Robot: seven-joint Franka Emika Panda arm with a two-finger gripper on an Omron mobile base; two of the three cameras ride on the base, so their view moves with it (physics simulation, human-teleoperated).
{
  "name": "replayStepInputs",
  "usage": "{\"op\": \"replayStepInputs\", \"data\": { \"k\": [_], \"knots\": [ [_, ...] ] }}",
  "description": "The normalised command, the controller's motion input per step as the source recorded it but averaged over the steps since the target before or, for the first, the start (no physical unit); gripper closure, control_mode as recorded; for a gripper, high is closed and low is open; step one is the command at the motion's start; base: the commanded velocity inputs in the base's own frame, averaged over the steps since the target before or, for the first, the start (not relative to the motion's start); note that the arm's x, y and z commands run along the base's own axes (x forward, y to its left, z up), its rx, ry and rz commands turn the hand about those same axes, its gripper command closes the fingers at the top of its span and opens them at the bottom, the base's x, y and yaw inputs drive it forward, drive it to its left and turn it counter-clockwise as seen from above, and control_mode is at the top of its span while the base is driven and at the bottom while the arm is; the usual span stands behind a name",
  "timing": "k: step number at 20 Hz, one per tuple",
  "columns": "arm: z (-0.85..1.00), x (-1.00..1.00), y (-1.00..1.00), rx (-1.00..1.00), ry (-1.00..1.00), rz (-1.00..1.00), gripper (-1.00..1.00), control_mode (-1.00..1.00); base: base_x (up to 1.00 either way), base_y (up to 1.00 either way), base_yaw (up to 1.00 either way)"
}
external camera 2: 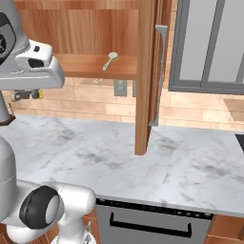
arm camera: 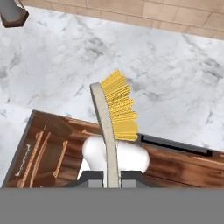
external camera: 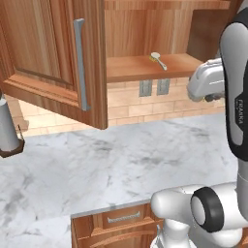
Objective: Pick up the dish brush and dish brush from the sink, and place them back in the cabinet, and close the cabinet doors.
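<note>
While the arm hangs high at the right edge of the left base view, the gripper (arm camera: pixel 112 177) has its 2 fingers clamped on the pale handle of a dish brush with yellow bristles (arm camera: pixel 114 118), and that brush runs straight up the middle of the hand view. Under it lies the marble counter (arm camera: pixel 65 70), and lower in that frame a wooden drawer front (arm camera: pixel 41 155) and a dark appliance handle (arm camera: pixel 175 145).

Up in the cabinet (external camera: pixel 145 29), the other dish brush (external camera: pixel 158 60) rests on the shelf, top centre of the left base view, white head to the left, handle slanting down to the right. Both cabinet doors stand open: the left door (external camera: pixel 43 53) fills the upper left of that view, and the right door (external camera 2: pixel 145 71) shows edge-on at centre in the right base view, bar handle (external camera 2: pixel 160 71) beside it.

2 grey outlets (external camera: pixel 154 87) sit on the brick wall just below the shelf.
</note>
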Motion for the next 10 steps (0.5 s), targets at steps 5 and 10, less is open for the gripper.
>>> {"op": "replayStepInputs", "data": {
  "k": [5,10],
  "knots": [
    [-0.05,0.17,0.09,0.0,-0.17,0.06,1.0,-1.0,0.0,0.0,0.0],
    [-0.06,0.04,0.14,0.0,-0.22,0.05,1.0,-1.0,0.0,0.0,0.0]
  ]
}}
